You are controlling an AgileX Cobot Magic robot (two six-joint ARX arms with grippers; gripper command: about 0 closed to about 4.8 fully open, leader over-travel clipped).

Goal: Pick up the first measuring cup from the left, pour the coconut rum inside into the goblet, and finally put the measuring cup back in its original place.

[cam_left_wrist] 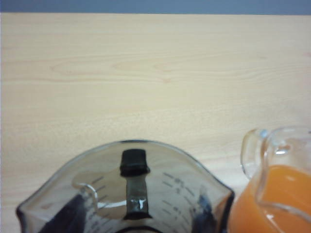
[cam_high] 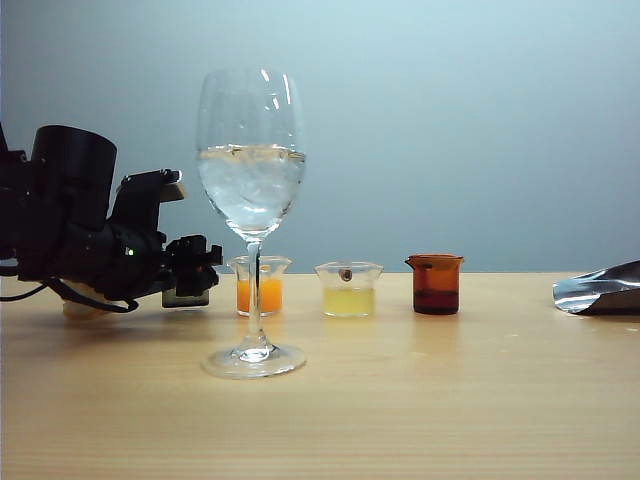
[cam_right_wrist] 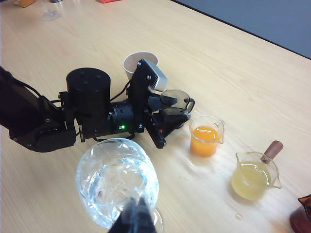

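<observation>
- Left gripper [cam_high: 190,275] is low over the wooden table [cam_high: 450,400] at the left of the scene, its fingers closed around the smoky measuring cup [cam_high: 186,296], which sits at the left end of the row of cups.
- From the left wrist camera, the measuring cup [cam_left_wrist: 126,194] fills the near edge, its black handle [cam_left_wrist: 133,167] showing through its tinted wall; graduation marks are visible on the inside.
- The right wrist camera looks down on the left gripper [cam_right_wrist: 167,114] with the measuring cup [cam_right_wrist: 176,101] between its jaws, upright; whether it stands on the table or hangs just above, I cannot tell.
- The goblet [cam_high: 251,200] stands tall near the front, just left of centre, bowl holding ice and clear liquid, foot flat on the table.
- Just right of the grey cup sits the clear cup of orange liquid [cam_high: 259,288], then a cup of pale yellow liquid [cam_high: 349,290], then the amber-brown cup [cam_high: 435,284].
- A beige paper cup [cam_right_wrist: 138,63] stands behind the left arm.
- A crumpled silver foil bag [cam_high: 600,290] lies at the far right edge.
- Right gripper [cam_right_wrist: 136,218] shows only as a dark blurred tip above the goblet [cam_right_wrist: 116,187]; it is shut.
</observation>
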